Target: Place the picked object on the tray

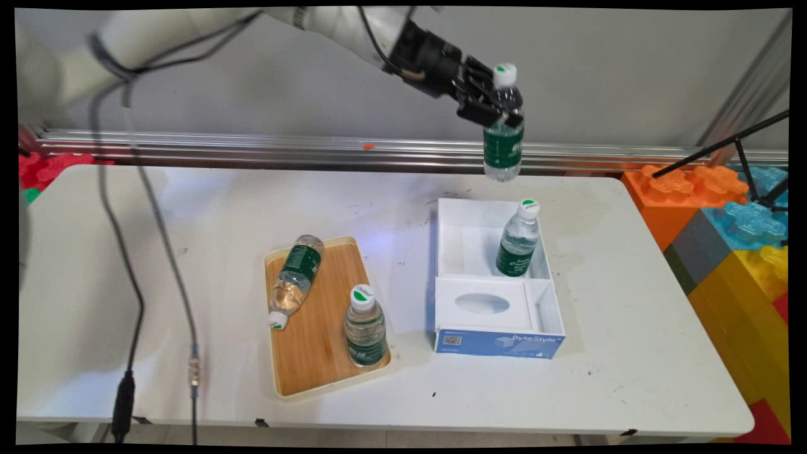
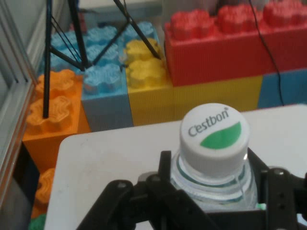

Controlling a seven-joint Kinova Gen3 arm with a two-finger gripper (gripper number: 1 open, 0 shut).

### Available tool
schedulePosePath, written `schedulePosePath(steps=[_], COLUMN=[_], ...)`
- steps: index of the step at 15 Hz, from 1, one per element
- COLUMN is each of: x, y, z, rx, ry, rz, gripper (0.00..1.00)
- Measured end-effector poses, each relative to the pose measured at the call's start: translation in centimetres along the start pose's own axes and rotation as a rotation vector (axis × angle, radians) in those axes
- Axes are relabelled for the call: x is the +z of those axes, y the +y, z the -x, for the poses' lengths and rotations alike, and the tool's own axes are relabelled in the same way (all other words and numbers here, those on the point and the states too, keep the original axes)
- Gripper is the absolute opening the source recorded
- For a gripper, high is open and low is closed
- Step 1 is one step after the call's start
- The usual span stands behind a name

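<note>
Gripper [image 1: 498,104] up high over the table's far edge, clamped on the neck of a clear water bottle [image 1: 503,142] with green label and white cap. Bottle hangs upright in the air, off the table, above and just behind the far wall of the white box [image 1: 488,208]. Hand view confirms the pinch: black fingers [image 2: 165,167] pressed against both sides of the bottle's shoulder, cap [image 2: 215,133] reading "Cestbon" with a green leaf mark, facing the camera.

White box sits right of centre on the white table [image 1: 189,208], open on top, blue front strip lettered ByteStyle. Far compartment holds a second bottle [image 1: 518,243], standing and leaning a bit against the right wall. Near compartment has a white insert with an oval cutout [image 1: 482,304].

Wooden tray [image 1: 318,353] with cream rim lies left of the box, apart from it. Two more bottles on it: one lying down [image 1: 295,277], cap toward the near side, along the tray's left part; one standing upright [image 1: 364,328] at the near right corner.

Big toy bricks [image 1: 725,214], orange, blue, yellow, stacked past the table's right edge. Black tripod legs [image 1: 750,164] over them. Black cables [image 1: 132,265] hang at left.
</note>
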Motion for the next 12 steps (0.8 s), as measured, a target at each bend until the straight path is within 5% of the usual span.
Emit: schedulePosePath(steps=[4, 12], x=[-5.4, -14.9], y=[5.1, 13.1], z=[-0.5, 5.2], rx=[-0.06, -0.09], ry=[-0.016, -0.126], rz=[-0.055, -0.106], gripper=[0.0, 0.0])
